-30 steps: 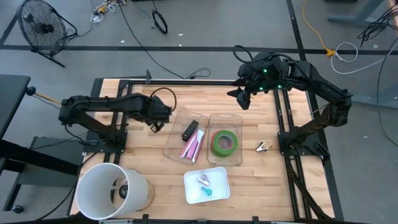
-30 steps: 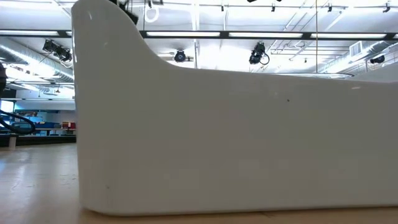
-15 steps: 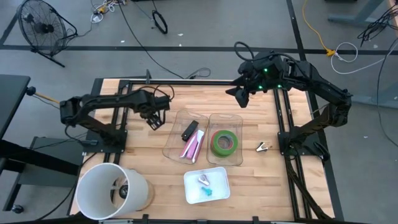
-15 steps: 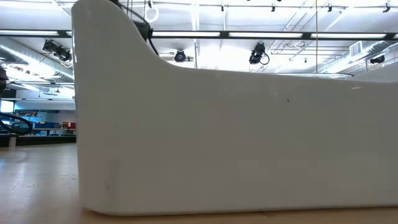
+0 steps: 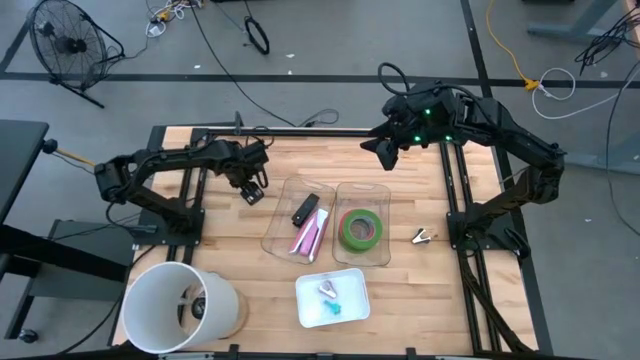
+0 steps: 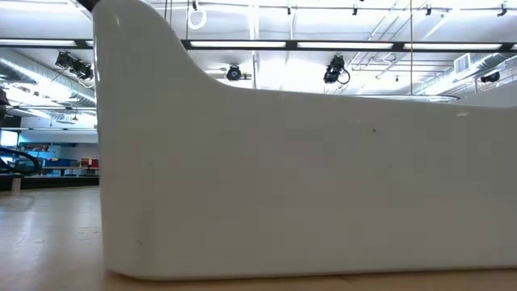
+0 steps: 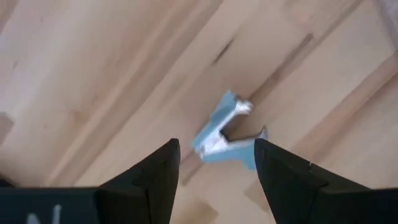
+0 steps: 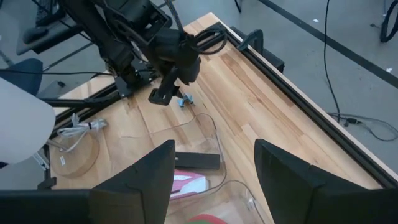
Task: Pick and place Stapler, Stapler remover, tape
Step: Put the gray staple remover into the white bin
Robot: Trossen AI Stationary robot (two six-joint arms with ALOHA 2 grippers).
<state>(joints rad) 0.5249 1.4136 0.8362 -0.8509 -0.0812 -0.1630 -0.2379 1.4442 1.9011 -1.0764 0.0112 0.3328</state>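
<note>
A light blue staple remover lies on the wooden table near its far left. My left gripper hovers just over it, open, with a finger on either side and touching nothing; both also show in the right wrist view, the remover beside the gripper. A black stapler lies in a clear tray. A green ring of tape lies flat in the clear tray next to it. My right gripper is open and empty, raised over the table's far side.
A pink object lies beside the stapler. A small metal staple remover lies right of the trays. A white tray with small items sits near the front edge, a white bucket at front left. The side of a white container fills most of the low view.
My left gripper has come down toward the table and turned, staying open. My right gripper has shifted slightly toward the table's left edge, still open.
</note>
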